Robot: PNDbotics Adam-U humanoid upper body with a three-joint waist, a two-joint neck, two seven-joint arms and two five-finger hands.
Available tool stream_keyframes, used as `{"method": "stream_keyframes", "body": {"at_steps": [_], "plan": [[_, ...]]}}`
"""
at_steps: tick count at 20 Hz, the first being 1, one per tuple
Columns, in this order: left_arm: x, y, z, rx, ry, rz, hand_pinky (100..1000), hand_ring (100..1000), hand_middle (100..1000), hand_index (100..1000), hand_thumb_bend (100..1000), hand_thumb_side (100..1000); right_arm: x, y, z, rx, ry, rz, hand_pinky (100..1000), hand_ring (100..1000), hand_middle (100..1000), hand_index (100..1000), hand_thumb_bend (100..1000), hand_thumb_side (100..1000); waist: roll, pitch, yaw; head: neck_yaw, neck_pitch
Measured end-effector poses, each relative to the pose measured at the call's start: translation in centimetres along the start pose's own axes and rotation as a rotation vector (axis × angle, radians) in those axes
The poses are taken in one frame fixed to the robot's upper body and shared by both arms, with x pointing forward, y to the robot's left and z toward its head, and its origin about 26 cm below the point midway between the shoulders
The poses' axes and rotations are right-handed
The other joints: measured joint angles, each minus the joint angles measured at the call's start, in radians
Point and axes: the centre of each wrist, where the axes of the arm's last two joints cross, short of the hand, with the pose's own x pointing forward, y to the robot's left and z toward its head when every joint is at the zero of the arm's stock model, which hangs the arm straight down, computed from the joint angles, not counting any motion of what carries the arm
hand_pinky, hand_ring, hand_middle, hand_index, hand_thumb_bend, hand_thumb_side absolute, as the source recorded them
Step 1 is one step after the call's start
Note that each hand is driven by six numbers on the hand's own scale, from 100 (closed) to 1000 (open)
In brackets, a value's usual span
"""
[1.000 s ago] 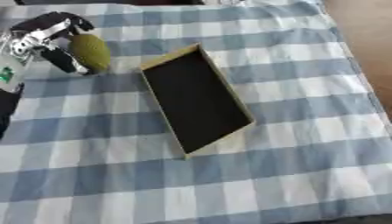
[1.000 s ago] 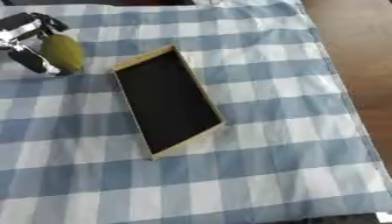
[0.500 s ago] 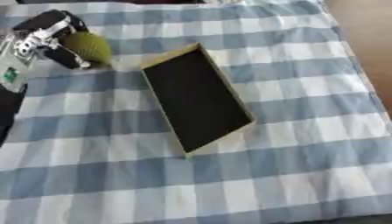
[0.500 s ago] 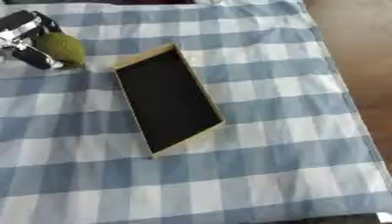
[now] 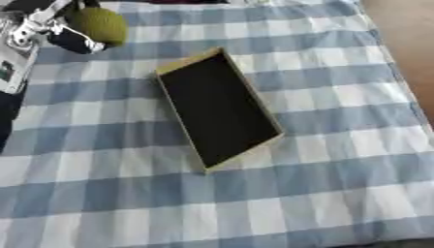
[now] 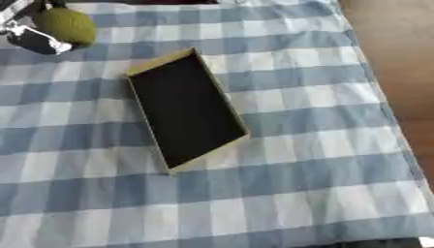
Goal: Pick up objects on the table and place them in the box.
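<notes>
The olive-green rounded object [image 5: 100, 25] is a dull, matte lump, roughly egg-shaped, with no markings that can be made out. It is above the far left of the blue-and-white checked tablecloth [image 5: 322, 145], held in the robot's left hand [image 5: 59, 30]. It is lifted off the cloth.

The box [image 5: 216, 107] is a shallow rectangular tray with a black inside and thin tan walls. It lies near the middle of the cloth, turned askew so its long side runs from upper left to lower right. Its inside shows only black. The green object is well apart from it, beyond its upper-left corner.

The left hand comes in from the upper left corner, black with silver and white parts, its fingers [image 5: 78, 42] curled around the left and lower side of the green object, grasping it. The forearm trails off the left edge of the view. The right hand shows in neither view.

Against the picture from a second ago, the hand and the green object stand higher and closer to the top edge of the view. The box sits in the same place in the picture, so that shift belongs to the hand, and the box keeps its angle on the cloth
</notes>
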Motion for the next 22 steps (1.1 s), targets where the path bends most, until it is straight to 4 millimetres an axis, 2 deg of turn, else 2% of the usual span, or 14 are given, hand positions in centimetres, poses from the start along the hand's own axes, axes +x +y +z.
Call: {"method": "stream_keyframes", "body": {"at_steps": [3,6,11,17,22], "plan": [[2.6,1.4,0.2,0.037,-0.127,-0.056,453,423,514,599,484,100,0.0,0.0,0.0,-0.001,0.0,0.0,796,657,615,671,100,624,0.0,0.0,0.003,0.0,0.0],[6.0,2.5,0.6,0.053,-0.288,-0.099,467,433,519,605,485,100,0.0,0.0,0.0,-0.002,-0.001,0.0,795,657,615,671,100,623,0.0,-0.001,0.006,0.001,0.0],[10.7,3.3,1.3,0.057,-0.496,-0.107,485,436,521,605,472,100,0.0,0.0,0.0,-0.003,-0.001,0.0,796,657,615,671,100,622,0.0,-0.007,0.007,0.004,0.001],[13.9,1.7,1.2,-0.039,-0.631,-0.075,480,429,523,602,448,100,0.0,0.0,0.0,-0.003,-0.001,0.0,796,657,615,671,100,622,0.0,-0.012,0.006,0.009,0.001],[15.5,-0.7,0.3,-0.12,-0.677,-0.025,479,429,526,603,438,100,0.0,0.0,0.0,-0.004,-0.002,0.0,796,657,615,671,100,622,0.0,-0.012,0.005,0.01,0.001]]}}
